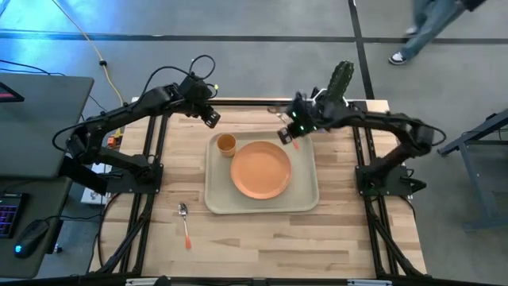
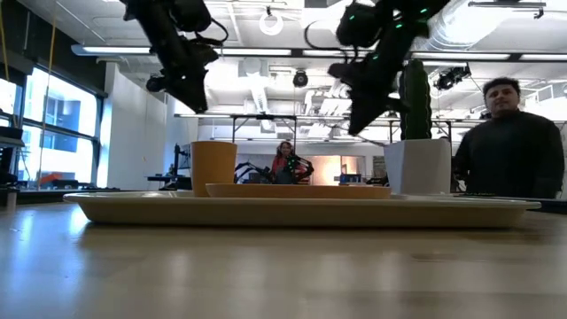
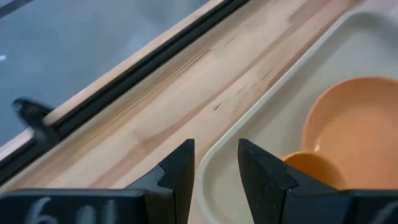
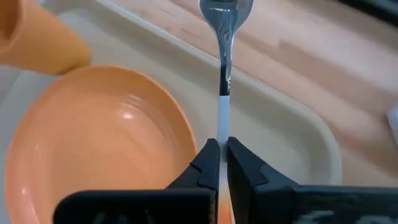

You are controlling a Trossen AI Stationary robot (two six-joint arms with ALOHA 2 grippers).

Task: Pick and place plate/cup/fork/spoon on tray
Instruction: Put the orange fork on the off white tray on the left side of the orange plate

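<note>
The beige tray (image 1: 303,199) lies mid-table with the orange plate (image 1: 260,169) on it and the yellow-orange cup (image 1: 226,144) upright in its far left corner. The spoon (image 1: 184,221) lies flat on the table off the tray's near left corner. My right gripper (image 1: 287,135) is above the tray's far right part, shut on the fork (image 4: 225,25), whose tines are cut off by the picture's edge. My left gripper (image 1: 210,117) is open and empty above the table, just beyond the tray's far left corner; it also shows in the left wrist view (image 3: 216,162). My right gripper pinches the fork's thin handle (image 4: 222,127) between its two fingers. The fork runs across the fingers, with its metal end out to one side. It is lifted clear, above the tray's far rim (image 4: 292,118) next to the plate (image 4: 99,143).
A white pot with a green cactus (image 1: 340,83) stands at the table's far edge, behind my right gripper. In the low view a person (image 2: 512,146) stands beyond the table at the right. Bare wood shows along the table's near side.
</note>
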